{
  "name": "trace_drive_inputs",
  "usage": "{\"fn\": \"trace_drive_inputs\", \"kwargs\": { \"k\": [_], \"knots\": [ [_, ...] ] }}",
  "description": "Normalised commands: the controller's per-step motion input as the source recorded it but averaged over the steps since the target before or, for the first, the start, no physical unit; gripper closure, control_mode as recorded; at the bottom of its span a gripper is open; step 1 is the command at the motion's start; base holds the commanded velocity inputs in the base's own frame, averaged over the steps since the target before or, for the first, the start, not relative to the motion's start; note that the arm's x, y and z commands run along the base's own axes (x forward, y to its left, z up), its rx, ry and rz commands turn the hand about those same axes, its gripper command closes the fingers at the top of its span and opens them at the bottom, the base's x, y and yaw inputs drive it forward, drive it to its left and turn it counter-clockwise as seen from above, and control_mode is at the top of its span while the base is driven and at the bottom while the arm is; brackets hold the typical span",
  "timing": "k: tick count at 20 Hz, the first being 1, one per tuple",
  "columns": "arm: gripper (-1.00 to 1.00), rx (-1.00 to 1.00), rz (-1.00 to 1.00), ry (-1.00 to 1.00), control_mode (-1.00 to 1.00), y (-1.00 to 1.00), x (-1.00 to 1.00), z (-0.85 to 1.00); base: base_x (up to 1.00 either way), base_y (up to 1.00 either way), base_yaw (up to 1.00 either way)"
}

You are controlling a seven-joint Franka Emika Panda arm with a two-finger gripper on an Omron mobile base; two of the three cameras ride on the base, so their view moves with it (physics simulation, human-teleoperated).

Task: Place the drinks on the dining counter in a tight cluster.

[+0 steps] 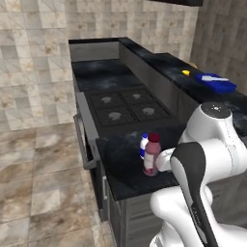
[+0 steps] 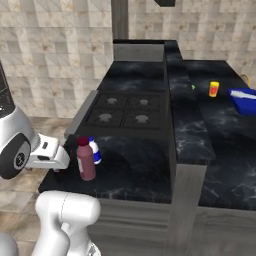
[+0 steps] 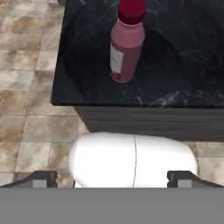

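Note:
A tall maroon-pink bottle (image 1: 151, 155) (image 2: 86, 160) (image 3: 126, 43) with a dark red cap stands upright on the small black counter beside the stove burners. Just behind it stands a small white bottle with a blue label (image 1: 143, 145) (image 2: 94, 150), close to it or touching. My gripper (image 3: 113, 178) is open and hovers off that counter's front edge, a short way from the maroon bottle and pointing down. Nothing sits between the fingertips (image 3: 42, 178). The dining counter (image 1: 170, 66) (image 2: 226, 127), long and black with white veining, runs along the right.
The stove burners (image 1: 126, 106) (image 2: 125, 111) lie beyond the bottles. On the dining counter sit a yellow-orange cup (image 2: 214, 89), a blue container (image 1: 216, 83) (image 2: 243, 100) and a small green thing (image 2: 193, 87). Tiled floor (image 3: 30, 127) lies below the counter edge.

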Motion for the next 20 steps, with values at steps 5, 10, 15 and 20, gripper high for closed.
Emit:
{"fn": "trace_drive_inputs", "kwargs": {
  "k": [5,10,15,20],
  "knots": [
    [-1.0,0.0,0.0,0.0,1.0,0.0,0.0,0.0,0.16,0.31,0.03],
    [-1.0,0.0,0.0,0.0,1.0,0.0,0.0,0.0,0.0,0.0,0.0],
    [-1.0,0.0,0.0,0.0,1.0,0.0,0.0,0.0,0.0,0.01,0.0],
    [-1.0,0.0,0.0,0.0,-1.0,0.0,0.0,0.0,0.0,0.0,0.0]
  ]
}}
